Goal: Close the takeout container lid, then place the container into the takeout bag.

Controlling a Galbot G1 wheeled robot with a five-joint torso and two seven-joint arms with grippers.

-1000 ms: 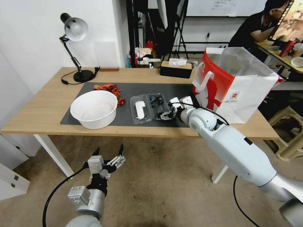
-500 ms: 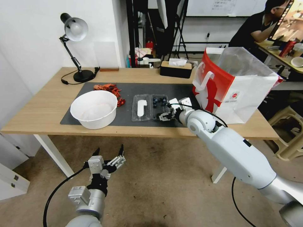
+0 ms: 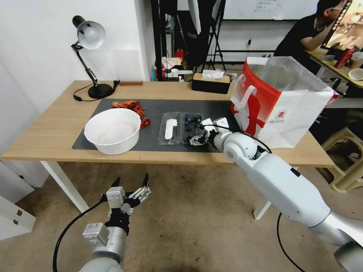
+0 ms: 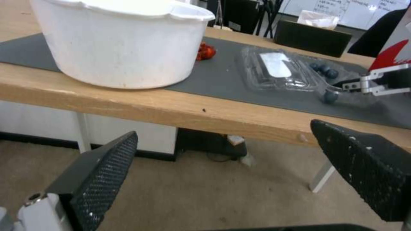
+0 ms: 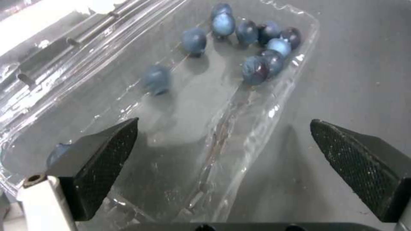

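1. Head view: takeout container (image 3: 190, 127) lies open on the surface, lid (image 3: 171, 129) flat at its 9 o'clock, takeout bag (image 3: 281, 104) at 3 o'clock. Right hand (image 3: 197, 139) at its near edge, spread wide, empty.
2. Left wrist view: left hand (image 4: 240, 175) wide, empty, below the surface edge.
3. Right wrist view: berries (image 5: 257, 38) loose. Judged light, thin, slippery, crushable; grip the rim.
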